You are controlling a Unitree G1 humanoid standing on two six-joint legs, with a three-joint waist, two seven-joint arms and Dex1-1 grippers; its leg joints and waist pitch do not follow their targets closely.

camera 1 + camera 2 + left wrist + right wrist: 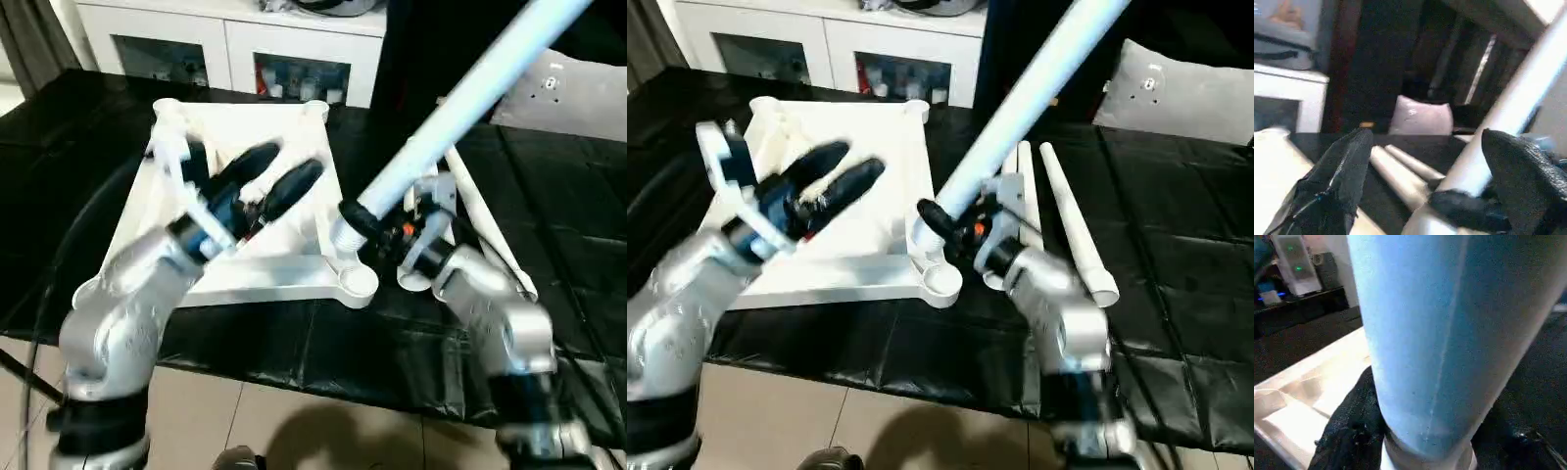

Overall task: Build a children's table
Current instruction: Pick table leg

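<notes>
Two spare legs (1073, 230) lie on the black desk (1176, 264) at centre right of the right eye view; the left eye view partly hides them behind the right hand and the raised leg (460, 103) it pinches. The left hand (263, 176) hovers spread over the upturned tabletop (284, 269). A white cabinet (235, 39) stands behind.

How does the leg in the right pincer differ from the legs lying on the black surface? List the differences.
1. The held leg is clamped near its base by the right pincer; the loose legs lie free.
2. The held leg slants steeply upward over the tabletop corner; the loose legs lie flat on the black surface.
Shared: all are long, round, tapered and white.
</notes>
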